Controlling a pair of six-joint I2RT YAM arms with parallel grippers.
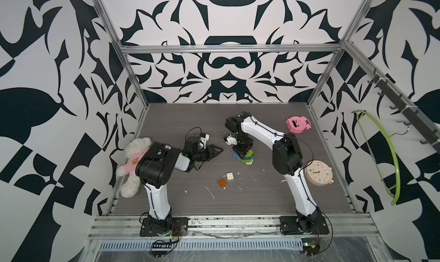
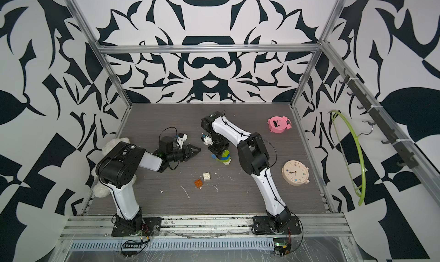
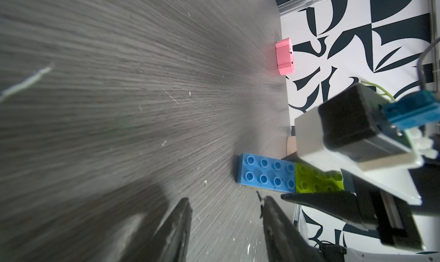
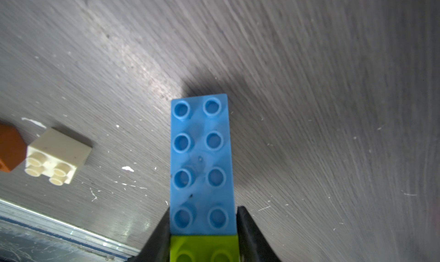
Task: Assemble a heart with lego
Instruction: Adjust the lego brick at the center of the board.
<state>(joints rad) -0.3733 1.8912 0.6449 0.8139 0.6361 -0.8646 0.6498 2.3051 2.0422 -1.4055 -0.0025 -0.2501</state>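
The heart (image 1: pixel 245 158) is a stepped cluster of joined blue, lime green and white lego standing mid-table in both top views. My right gripper (image 1: pixel 241 151) comes down on it from above. In the right wrist view its fingers press both sides of the top row, where a blue oblong brick (image 4: pixel 202 153) meets a lime green brick (image 4: pixel 202 247). My left gripper (image 1: pixel 217 150) hovers just left of the cluster, open and empty (image 3: pixel 226 208). A loose white square brick (image 1: pixel 230 176) and an orange one (image 1: pixel 222 183) lie nearer the front.
A pink round toy (image 1: pixel 297 124) sits at the back right and a beige clock (image 1: pixel 319 172) lies right of my right arm. A white teddy bear (image 1: pixel 133 163) rests against the left wall. A green hanger (image 1: pixel 390 158) hangs outside the right frame.
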